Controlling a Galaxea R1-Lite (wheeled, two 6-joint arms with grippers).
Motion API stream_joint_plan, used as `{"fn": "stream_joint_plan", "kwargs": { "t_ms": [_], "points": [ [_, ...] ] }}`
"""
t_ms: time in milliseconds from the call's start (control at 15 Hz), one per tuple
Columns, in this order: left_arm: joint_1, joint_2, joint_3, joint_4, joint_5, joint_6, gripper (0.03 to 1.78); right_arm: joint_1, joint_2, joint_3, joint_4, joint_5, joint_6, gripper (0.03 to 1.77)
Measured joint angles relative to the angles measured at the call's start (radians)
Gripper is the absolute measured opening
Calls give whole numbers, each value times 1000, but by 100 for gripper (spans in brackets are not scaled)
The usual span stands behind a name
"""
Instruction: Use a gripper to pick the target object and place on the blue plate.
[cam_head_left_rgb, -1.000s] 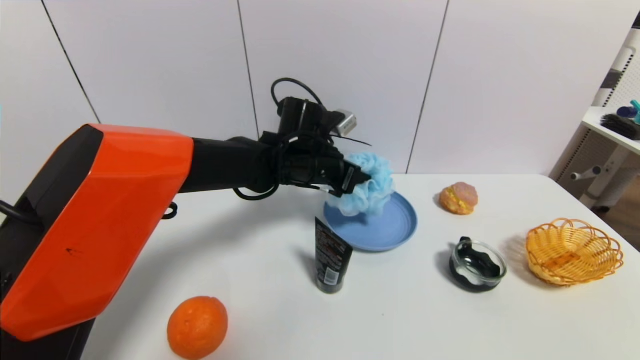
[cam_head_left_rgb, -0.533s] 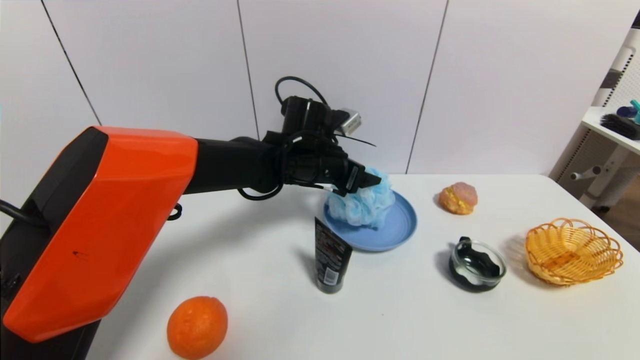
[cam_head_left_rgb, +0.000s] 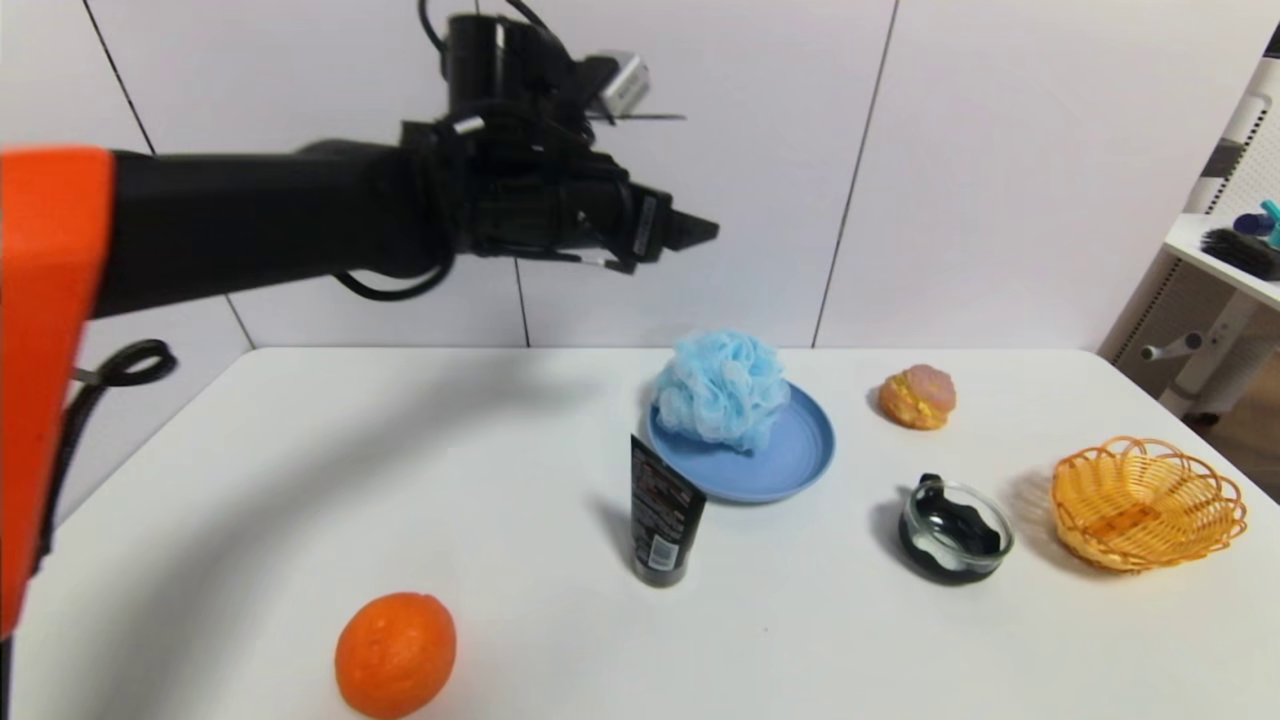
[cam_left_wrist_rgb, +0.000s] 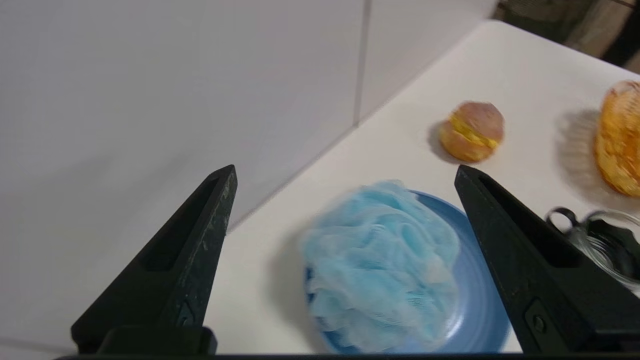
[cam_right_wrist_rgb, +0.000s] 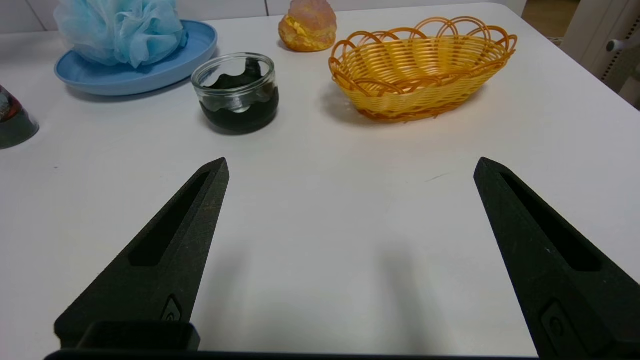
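Observation:
The fluffy light-blue bath pouf (cam_head_left_rgb: 722, 388) rests on the far left part of the blue plate (cam_head_left_rgb: 790, 455), near the table's back middle. My left gripper (cam_head_left_rgb: 700, 231) hangs high above the table, up and to the left of the pouf, open and holding nothing. In the left wrist view its gripper (cam_left_wrist_rgb: 345, 172) frames the pouf (cam_left_wrist_rgb: 382, 265) and plate (cam_left_wrist_rgb: 475, 300) well below. My right gripper (cam_right_wrist_rgb: 350, 162) is open over bare table near the front; it sees the pouf (cam_right_wrist_rgb: 117, 30) on the plate (cam_right_wrist_rgb: 135, 75).
A black tube (cam_head_left_rgb: 662, 520) stands just in front of the plate. An orange (cam_head_left_rgb: 395, 653) lies front left. A bun (cam_head_left_rgb: 917, 396), a glass bowl (cam_head_left_rgb: 955, 528) and a woven orange basket (cam_head_left_rgb: 1147, 500) sit to the right. A shelf (cam_head_left_rgb: 1235, 255) stands far right.
My left gripper opened and let the pouf go onto the plate, then rose well above it and drew back to the left. The pouf now lies free.

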Motion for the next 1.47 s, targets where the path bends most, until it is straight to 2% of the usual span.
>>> {"fn": "stream_joint_plan", "kwargs": {
  "t_ms": [133,467,600,800,1067,1333,1467],
  "points": [
    [69,-107,-17,90,47,33,161,0,0,0,0,0,0,169],
    [350,-370,2,307,80,96,165,0,0,0,0,0,0,169],
    [430,-485,102,369,98,99,166,0,0,0,0,0,0,169],
    [490,-669,349,386,109,97,167,0,0,0,0,0,0,169],
    [520,-929,769,324,113,92,169,0,0,0,0,0,0,169],
    [527,-1211,1276,111,114,75,169,0,0,0,0,0,0,169],
    [528,-1373,1478,19,113,60,169,0,0,0,0,0,0,169]
  ]
}}
